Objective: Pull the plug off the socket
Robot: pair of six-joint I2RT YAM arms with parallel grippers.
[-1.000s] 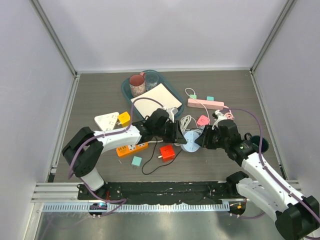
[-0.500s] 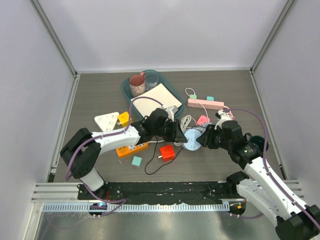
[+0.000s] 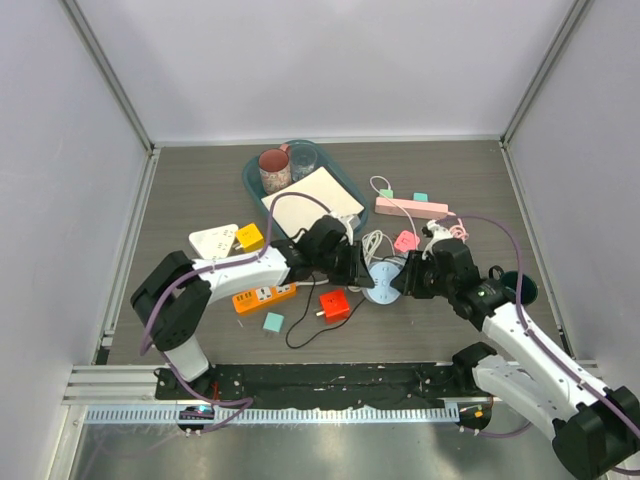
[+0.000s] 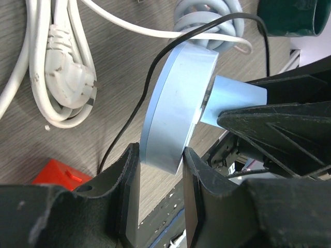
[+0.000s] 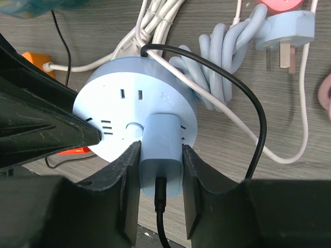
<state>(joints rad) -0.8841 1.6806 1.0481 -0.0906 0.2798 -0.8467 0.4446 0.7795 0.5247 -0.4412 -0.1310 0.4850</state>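
Right pincer [image 5: 160, 155] shifted back leftward, clamping plug [image 5: 161, 138]; left pincer [image 4: 159, 161] clamps socket [image 4: 176, 98], prongs hidden

Bright, even light comes from above. Shadows on the table [image 3: 200, 190] are soft and small.

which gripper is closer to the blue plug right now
Right. The right gripper is shut on the blue plug itself, a finger on each side. The left gripper clamps the rim of the round socket, short of the plug.
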